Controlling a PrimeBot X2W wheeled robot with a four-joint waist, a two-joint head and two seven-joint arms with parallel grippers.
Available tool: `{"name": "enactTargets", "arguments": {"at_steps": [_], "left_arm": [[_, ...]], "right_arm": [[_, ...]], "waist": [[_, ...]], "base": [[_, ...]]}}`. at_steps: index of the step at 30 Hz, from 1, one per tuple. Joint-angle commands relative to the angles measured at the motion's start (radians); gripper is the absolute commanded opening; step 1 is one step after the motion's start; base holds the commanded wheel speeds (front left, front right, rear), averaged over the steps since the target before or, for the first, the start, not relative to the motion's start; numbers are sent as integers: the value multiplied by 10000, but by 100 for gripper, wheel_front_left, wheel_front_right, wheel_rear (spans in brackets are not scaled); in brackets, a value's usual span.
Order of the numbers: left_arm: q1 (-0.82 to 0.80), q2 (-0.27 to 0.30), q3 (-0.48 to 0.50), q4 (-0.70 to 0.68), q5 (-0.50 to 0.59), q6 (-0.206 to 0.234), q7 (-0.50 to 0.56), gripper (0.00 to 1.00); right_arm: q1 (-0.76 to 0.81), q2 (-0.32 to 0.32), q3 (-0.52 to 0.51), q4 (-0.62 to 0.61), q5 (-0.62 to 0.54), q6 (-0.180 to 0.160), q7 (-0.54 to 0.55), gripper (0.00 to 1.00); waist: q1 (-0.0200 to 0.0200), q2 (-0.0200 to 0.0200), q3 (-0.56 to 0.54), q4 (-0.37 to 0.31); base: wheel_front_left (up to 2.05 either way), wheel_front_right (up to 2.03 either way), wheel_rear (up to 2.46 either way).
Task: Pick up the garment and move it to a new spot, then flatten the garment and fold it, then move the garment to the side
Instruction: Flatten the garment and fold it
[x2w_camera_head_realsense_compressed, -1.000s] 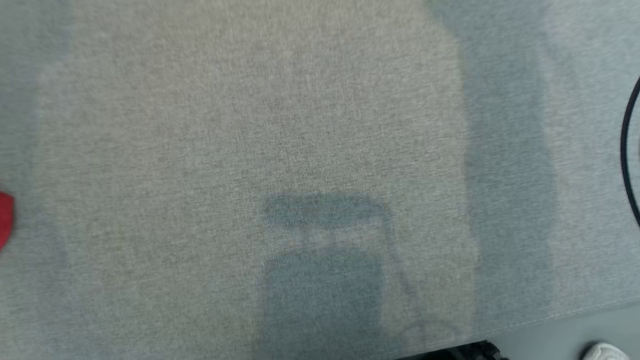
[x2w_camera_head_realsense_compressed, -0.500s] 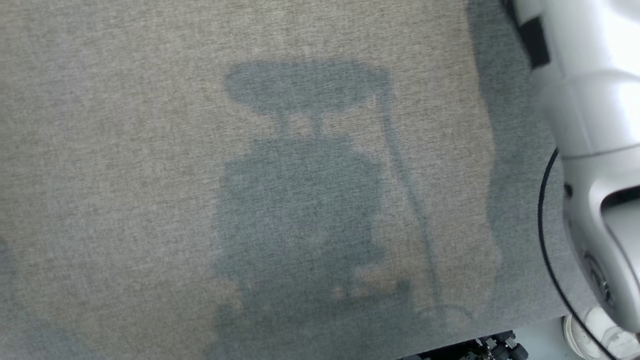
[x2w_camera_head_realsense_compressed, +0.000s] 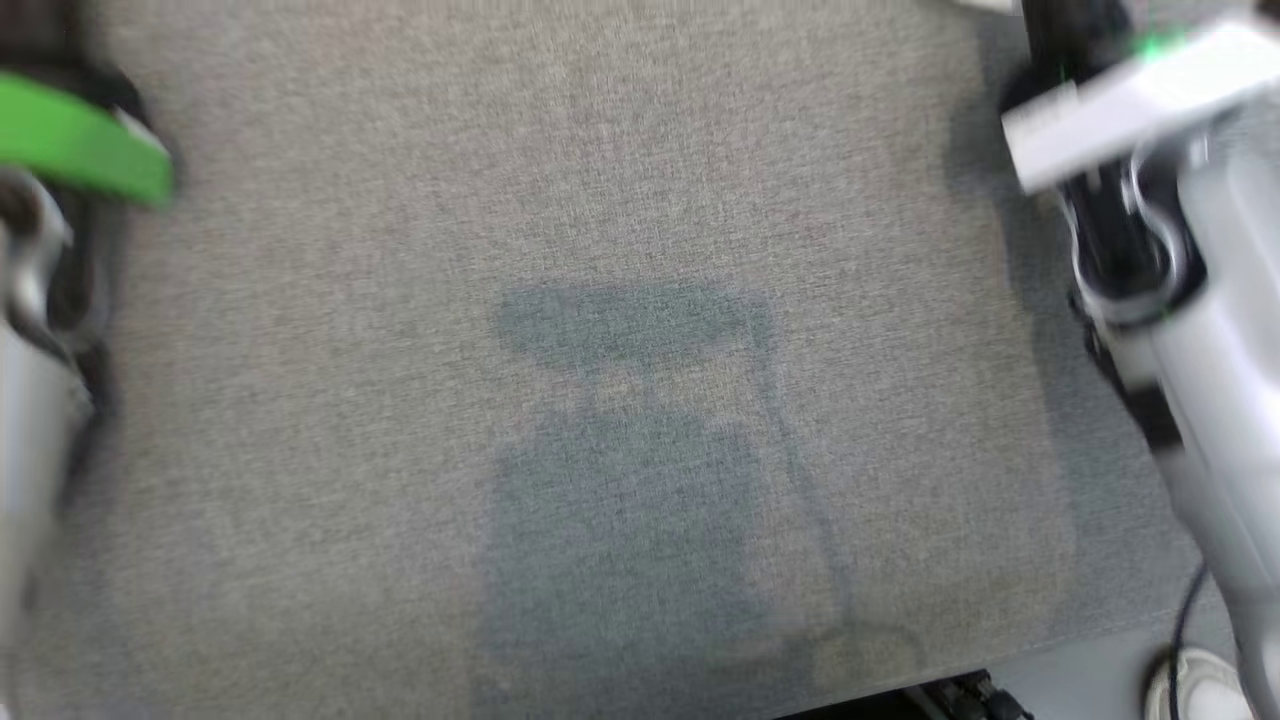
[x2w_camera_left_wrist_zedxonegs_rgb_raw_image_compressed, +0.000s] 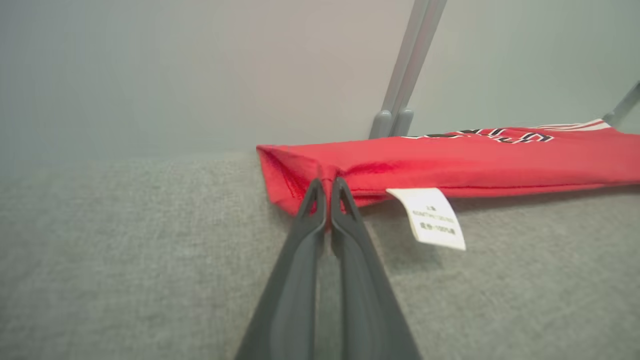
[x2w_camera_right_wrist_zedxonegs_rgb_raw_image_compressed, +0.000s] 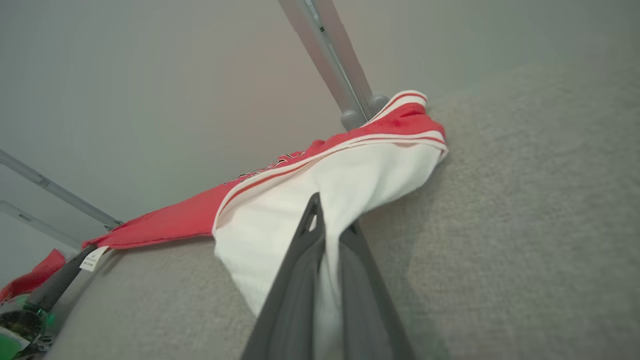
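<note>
The work surface is a flat grey woven-fabric tabletop (x2w_camera_head_realsense_compressed: 620, 180). The robot's blue-grey shadow (x2w_camera_head_realsense_compressed: 630, 470) lies across its near middle, and a strip of pale floor (x2w_camera_head_realsense_compressed: 1080, 665) shows past the near right edge. In the wrist views, a plain pale wall (x2w_camera_left_wrist_zedxonegs_rgb_raw_image_compressed: 150, 70) stands beyond the far edge, with a grey metal pole (x2w_camera_left_wrist_zedxonegs_rgb_raw_image_compressed: 406, 75) rising from the surface. The red jersey garment with white trim and dark lettering (x2w_camera_left_wrist_zedxonegs_rgb_raw_image_compressed: 475, 157) lies along the far edge at the foot of the pole, stretched between the two tools. The left gripper (x2w_camera_left_wrist_zedxonegs_rgb_raw_image_compressed: 327, 184) has its fingers together, pinching the red hem at the garment's left end, just beside a white care label (x2w_camera_left_wrist_zedxonegs_rgb_raw_image_compressed: 432, 217). The right gripper (x2w_camera_right_wrist_zedxonegs_rgb_raw_image_compressed: 331, 215) is clamped on the white panel at the garment's right end, lifting it into a fold. Half a second ago the head view showed one pale forearm at the right edge. Now the blurred left arm with a green band (x2w_camera_head_realsense_compressed: 70, 150) enters at the left and the right arm (x2w_camera_head_realsense_compressed: 1190, 300) at the right. The shadow sits lower in the picture, a camera shift.
</note>
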Motion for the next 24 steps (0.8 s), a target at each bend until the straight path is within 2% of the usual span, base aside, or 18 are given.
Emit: {"name": "enactTargets", "arguments": {"at_steps": [1, 4, 8, 12, 15, 17, 20, 24], "left_arm": [[1605, -303, -291, 311, 127, -29, 191, 0], [3409, -448, -157, -590, 260, -23, 190, 0], [5846, -365, 208, -1687, 271, 87, 187, 0], [8085, -381, 804, -3135, 76, 658, 142, 0], [9719, -679, 1219, -4274, -211, 1235, 114, 0], [10671, -897, 1254, -4960, -421, 1469, 108, 0], [11499, -912, 1046, -5771, -415, 1616, 189, 0], [11374, -680, 954, -6419, -425, 1704, 722, 0]], "right_arm": [[737, -284, -140, -112, 54, -24, -84, 0], [2846, -740, -553, -1031, 173, -24, -26, 0], [5708, -931, -1260, -2359, 82, -25, 228, 0], [8308, -481, -1984, -3627, -53, -25, 577, 0], [10200, 25, -2535, -4489, -119, -27, 879, 0], [11250, 365, -2852, -4996, -172, -25, 1083, 0], [12268, 783, -3124, -5787, -321, -21, 1403, 0], [12081, 1114, -3314, -6363, -499, -19, 1980, 0]], "waist": [[1, -1, -1508, 524], [1, -1, -2452, 626], [1, -1, -3485, 575], [1, -1, -4156, 404], [1, -1, -4407, 412], [1, -1, -4459, 400], [1, -1, -4380, 373], [1, -1, -4239, 225]], "base": [[0, 0, 0], [0, 0, 0], [0, 0, 0], [0, 0, 0], [0, 0, 0], [0, 0, 0], [0, 0, 0], [0, 0, 0]]}}
